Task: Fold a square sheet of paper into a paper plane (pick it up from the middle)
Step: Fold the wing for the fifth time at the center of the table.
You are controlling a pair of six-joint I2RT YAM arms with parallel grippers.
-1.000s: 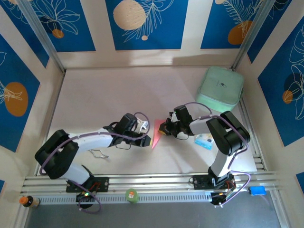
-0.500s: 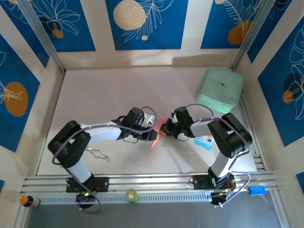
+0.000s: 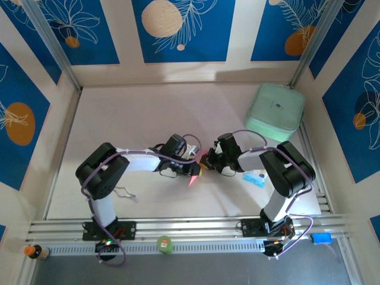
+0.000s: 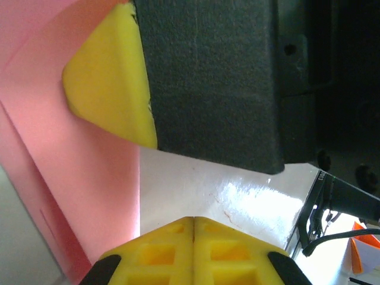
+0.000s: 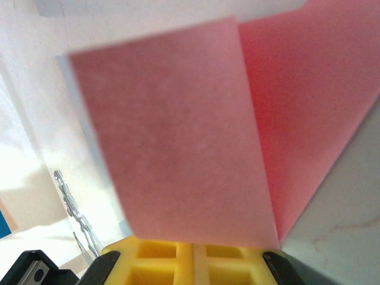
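Top view: shows both arms meeting near the middle of the pale desk (image 3: 119,119), a little toward its near edge. Puts the left gripper (image 3: 192,167) and the right gripper (image 3: 206,160) nose to nose on a thin pink-red paper sheet (image 3: 195,176), folded to a slim wedge, with the tip aimed at the near edge. Places a mint-green rounded soft case (image 3: 275,111) well apart, in the far right corner.

Left wrist view: shows the left gripper (image 4: 193,231) with yellow fingertips pressed together, just beside the paper sheet (image 4: 71,196) on the left. Gives no sure sign of paper caught in that seam. Shows the right gripper's yellow pad (image 4: 107,89) flat against the pink surface.

Right wrist view: shows the right gripper (image 5: 193,252) closed and pinching the paper sheet (image 5: 178,130), with a flap rising straight from the seam.

Probably calls for this: hold the right pinch firm as an anchor, line up the edges first, then press along the fold rather than tug, to avoid tearing or slipping such thin paper.
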